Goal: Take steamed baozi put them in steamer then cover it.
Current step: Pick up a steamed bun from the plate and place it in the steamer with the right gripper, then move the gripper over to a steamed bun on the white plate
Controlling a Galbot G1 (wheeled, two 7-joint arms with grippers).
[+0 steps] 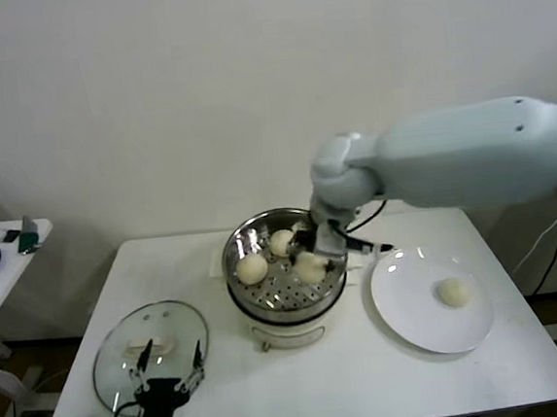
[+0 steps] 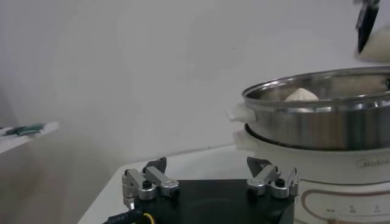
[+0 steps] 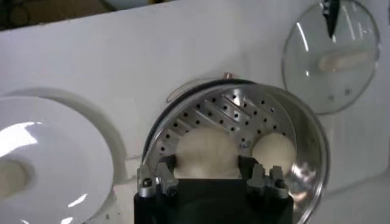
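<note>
Two small round cream-white dough buns [image 1: 280, 252] sit in the round shiny stainless-steel steamer basket [image 1: 235, 249] with its perforated floor, at the middle of the white table [image 1: 362, 377]; both lie toward its left and far side, a third is held above its right side; a fourth bun [image 1: 453, 293] rests alone on the flat white plate [image 1: 405, 319] just right of the steamer. The right gripper [image 3: 210, 176] reaches over the basket from the right, its two fingers [image 3: 163, 178] closed against the sides of the third bun [image 3: 207, 152], clasping it above the basket's rim. The round clear glass lid [image 1: 112, 365] with a metal rim and cream-white bar handle lies flat on the table at the near left, apart from the pot. The left gripper [image 1: 166, 367] hangs at the lid's near right edge, jaws spread wide, holding nothing.
</note>
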